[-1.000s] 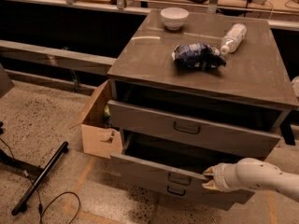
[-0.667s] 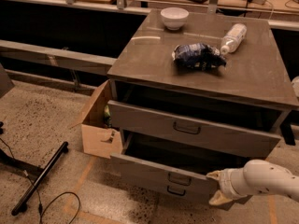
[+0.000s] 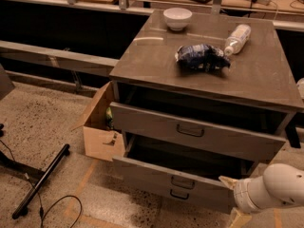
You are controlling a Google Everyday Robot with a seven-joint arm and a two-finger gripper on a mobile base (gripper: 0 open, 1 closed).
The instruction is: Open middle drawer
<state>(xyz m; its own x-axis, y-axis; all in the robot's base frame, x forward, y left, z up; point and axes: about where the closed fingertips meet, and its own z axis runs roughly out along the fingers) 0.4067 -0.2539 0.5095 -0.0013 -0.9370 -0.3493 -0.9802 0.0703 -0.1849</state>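
Observation:
The middle drawer (image 3: pixel 152 172) is a shallow grey drawer with a small dark loop handle (image 3: pixel 183 182). It stands pulled out from the cabinet, and its dark inside shows behind its front. My gripper (image 3: pixel 233 199) is at the lower right, just off the drawer front's right end. It is open and holds nothing. One tan fingertip (image 3: pixel 227 180) is close to the front's right corner, and the other (image 3: pixel 240 218) hangs lower. My white arm (image 3: pixel 278 186) comes in from the right edge.
The taller top drawer (image 3: pixel 152 122) is also pulled out. The lowest drawer's handle (image 3: pixel 179 194) shows under the middle one. A white bowl (image 3: pixel 177 18), a dark bag (image 3: pixel 202 57) and a lying bottle (image 3: pixel 237 38) are on the cabinet top. A cardboard box (image 3: pixel 99 137) stands at the left and cables lie on the floor.
My gripper has moved right and up, away from the middle drawer's front edge. The drawers have not moved.

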